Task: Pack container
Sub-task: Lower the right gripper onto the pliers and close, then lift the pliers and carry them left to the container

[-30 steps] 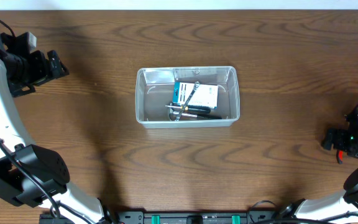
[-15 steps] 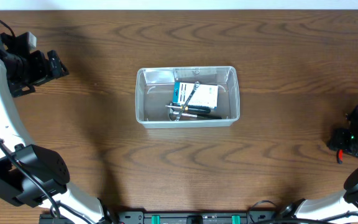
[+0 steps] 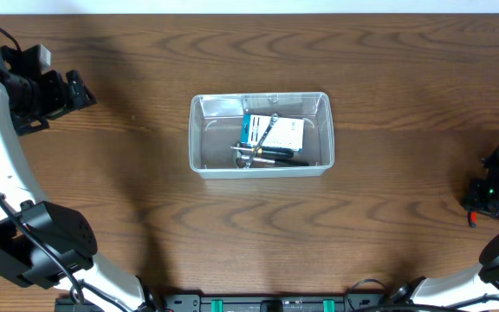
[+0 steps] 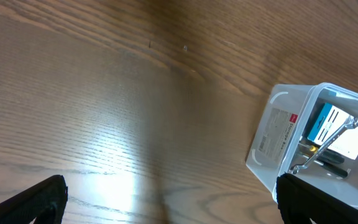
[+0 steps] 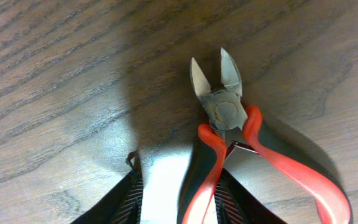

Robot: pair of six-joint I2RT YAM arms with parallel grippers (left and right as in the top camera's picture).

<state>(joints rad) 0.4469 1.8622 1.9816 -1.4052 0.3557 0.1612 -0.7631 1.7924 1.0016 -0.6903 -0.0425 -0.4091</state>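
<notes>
On the tabletop, the right end effector is straddling one handle of the side cutters, not yet clamped; the left end effector is gaping wide.

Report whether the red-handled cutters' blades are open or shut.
Open: the red-handled metal cutters lie flat on the wooden table, their two blade tips spread apart in a V.

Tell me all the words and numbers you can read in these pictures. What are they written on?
Nothing here can be read for sure.
White sticker on the side of the container: small print and a red mark, too blurred to read.
Blue-and-white box inside it: some printing, too small to read.
Red-handled cutters on the table: no writing shows.
</notes>
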